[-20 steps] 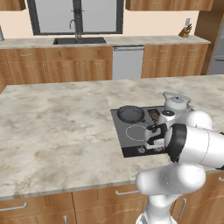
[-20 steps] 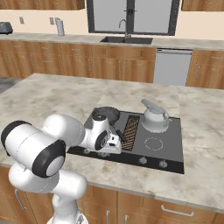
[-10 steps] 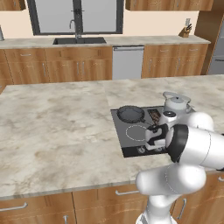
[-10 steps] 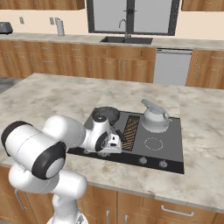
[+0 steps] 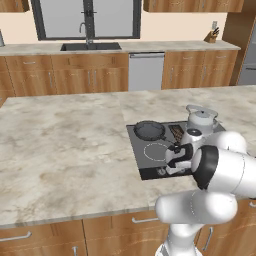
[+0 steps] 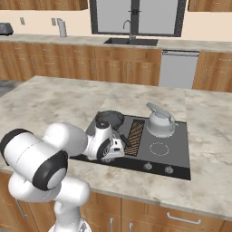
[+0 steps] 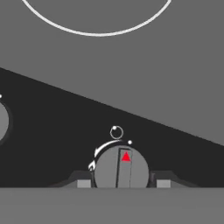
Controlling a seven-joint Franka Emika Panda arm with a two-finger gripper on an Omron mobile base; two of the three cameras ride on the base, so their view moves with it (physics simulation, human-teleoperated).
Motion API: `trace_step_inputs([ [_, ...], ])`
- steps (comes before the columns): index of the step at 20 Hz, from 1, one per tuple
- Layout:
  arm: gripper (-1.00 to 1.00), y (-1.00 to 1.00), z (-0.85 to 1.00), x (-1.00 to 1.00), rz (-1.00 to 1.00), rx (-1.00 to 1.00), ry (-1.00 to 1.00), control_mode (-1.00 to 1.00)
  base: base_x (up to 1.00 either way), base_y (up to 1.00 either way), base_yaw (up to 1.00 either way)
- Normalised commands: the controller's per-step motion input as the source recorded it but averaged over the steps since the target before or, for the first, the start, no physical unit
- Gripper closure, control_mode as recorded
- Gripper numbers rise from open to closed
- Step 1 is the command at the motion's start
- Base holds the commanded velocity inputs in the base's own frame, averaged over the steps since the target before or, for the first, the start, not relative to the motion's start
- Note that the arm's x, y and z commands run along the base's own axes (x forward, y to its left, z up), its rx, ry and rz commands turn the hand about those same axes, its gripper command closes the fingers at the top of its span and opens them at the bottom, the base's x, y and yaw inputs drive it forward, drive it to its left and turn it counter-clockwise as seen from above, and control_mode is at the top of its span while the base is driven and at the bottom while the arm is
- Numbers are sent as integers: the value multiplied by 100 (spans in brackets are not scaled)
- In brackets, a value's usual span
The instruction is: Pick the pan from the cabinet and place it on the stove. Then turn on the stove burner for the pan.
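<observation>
Arm shifted slightly; tool (image 7: 123, 183) pinching stove (image 6: 176, 152) knob (image 7: 121, 168), pan (image 5: 149, 131) on rear burner

A: Non-task items?
B: Silver-white kettle (image 6: 159, 121), upright, handle arching above. Marble island worktop (image 5: 65, 145) carries it all.
A: Back wall?
B: Sink (image 5: 90, 47) with faucet (image 5: 86, 31) under a dark-framed window (image 5: 85, 15). Stainless dishwasher (image 5: 146, 71) just right of the sink, set among brown base cabinets (image 5: 55, 75).
A: Smaller stuff?
B: Knife block (image 5: 213, 34) on the back worktop at far right of the left base view. In the right base view, a pale canister (image 6: 62, 28) on the back worktop left of the sink, and a dark appliance (image 6: 5, 29) at the far left edge, too small to identify.
A: Lower front?
B: Wooden drawers with silver bar handles (image 6: 181, 218) below the island.
</observation>
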Motion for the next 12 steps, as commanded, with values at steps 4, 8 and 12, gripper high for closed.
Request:
trace_step_inputs([
  [4,100,18,-44,-28,25,0,0,-100,0,0,0],
  [8,100,22,-52,-28,26,-3,0,-100,0,0,0],
  [12,100,26,-67,-35,27,-10,-3,-100,0,0,0],
])
